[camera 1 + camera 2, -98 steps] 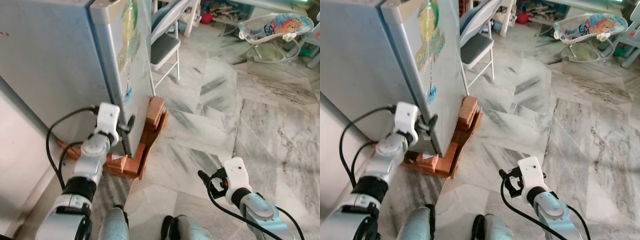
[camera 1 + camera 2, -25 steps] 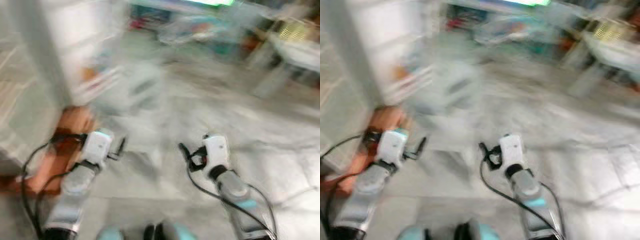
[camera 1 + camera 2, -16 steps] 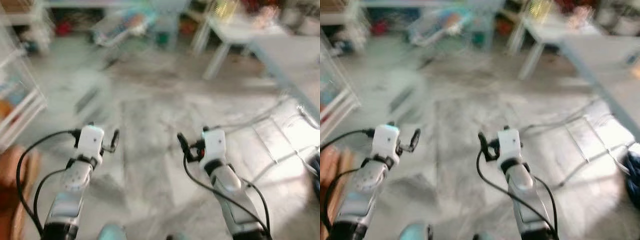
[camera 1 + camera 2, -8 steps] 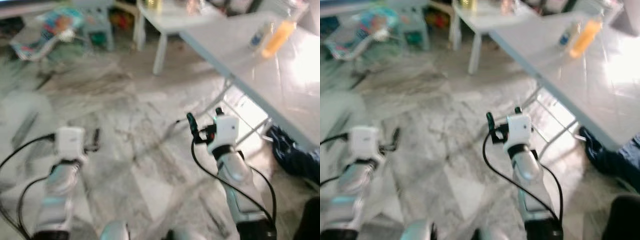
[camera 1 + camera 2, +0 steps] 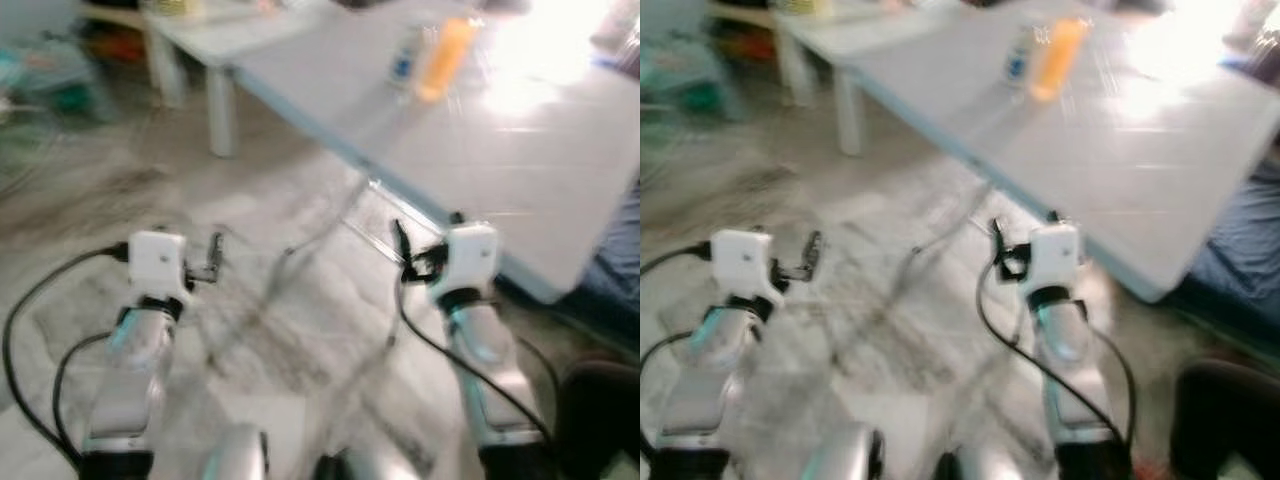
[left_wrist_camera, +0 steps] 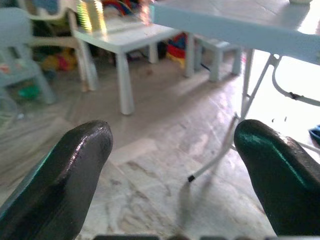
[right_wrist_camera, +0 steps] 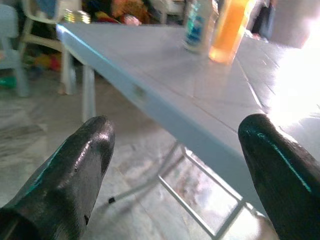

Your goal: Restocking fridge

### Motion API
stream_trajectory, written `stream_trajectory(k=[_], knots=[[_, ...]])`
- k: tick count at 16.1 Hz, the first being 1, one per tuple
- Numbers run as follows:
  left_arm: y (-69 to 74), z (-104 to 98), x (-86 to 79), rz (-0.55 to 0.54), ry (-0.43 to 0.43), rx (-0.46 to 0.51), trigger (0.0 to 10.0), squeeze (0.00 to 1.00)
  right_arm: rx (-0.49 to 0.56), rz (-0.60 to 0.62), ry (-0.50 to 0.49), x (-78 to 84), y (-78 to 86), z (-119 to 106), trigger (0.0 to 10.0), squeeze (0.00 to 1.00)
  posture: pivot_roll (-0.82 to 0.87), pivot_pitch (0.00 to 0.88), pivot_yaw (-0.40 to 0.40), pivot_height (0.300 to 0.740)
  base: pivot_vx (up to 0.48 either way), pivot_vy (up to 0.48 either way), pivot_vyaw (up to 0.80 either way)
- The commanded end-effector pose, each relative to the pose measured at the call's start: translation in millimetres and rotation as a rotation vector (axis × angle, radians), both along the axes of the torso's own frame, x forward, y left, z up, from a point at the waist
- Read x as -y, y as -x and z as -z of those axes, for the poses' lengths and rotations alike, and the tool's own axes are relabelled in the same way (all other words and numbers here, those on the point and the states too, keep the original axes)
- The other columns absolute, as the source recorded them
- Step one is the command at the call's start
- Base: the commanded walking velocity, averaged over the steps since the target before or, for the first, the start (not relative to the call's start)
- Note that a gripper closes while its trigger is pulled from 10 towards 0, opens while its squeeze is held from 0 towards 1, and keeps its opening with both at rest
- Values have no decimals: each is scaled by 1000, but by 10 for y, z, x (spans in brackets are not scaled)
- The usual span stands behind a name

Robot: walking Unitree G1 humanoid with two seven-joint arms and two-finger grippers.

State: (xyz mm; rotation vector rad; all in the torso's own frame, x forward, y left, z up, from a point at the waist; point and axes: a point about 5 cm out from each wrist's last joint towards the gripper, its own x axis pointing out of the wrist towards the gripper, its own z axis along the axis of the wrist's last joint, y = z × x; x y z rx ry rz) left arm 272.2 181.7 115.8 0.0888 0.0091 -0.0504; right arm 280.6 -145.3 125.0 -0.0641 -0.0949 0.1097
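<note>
- Left gripper (image 6: 172,150) spread wide, empty, held over the marble floor (image 5: 270,330).
- Right gripper (image 7: 175,150) spread wide, empty, just before the edge of the pale worktop (image 5: 1160,150).
- Orange bottle (image 5: 1056,58) upright on the worktop's far part, just beside a clear bottle (image 5: 1018,56).

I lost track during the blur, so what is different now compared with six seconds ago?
The robot has turned away from the fridge; a grey folding table bearing an orange bottle and a clear bottle now lies ahead. The left gripper and right gripper remain open and empty.
</note>
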Motion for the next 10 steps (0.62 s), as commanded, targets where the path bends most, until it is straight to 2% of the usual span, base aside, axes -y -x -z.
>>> stream_trajectory(k=[1, 6, 8, 9, 10], knots=[[-17, -42, 67, 9, 6, 17, 10000, 0, 20, 40, 9, 123, 4, -57, 10000, 0, 54, 162, -53, 740, 428, 0, -800], [-83, -67, 106, -10, -19, 57, 10000, 0, 25, 41, -6, 81, 34, -39, 10000, 0, 71, 142, -76, 740, 306, 366, -800], [-108, -105, 169, -7, -8, 60, 10000, 0, 50, 17, -13, 48, 40, -114, 10000, 0, 78, 174, -64, 740, 287, 384, -738], [-116, -133, 203, 21, -28, 69, 10000, 0, 61, -10, 1, 8, 47, -136, 10000, 0, 68, 187, -61, 740, 289, 382, -481], [-141, -149, 164, 0, -12, 83, 10000, 0, 65, 2, -9, 23, 46, -140, 10000, 0, 52, 186, -63, 740, 266, 401, 0]])
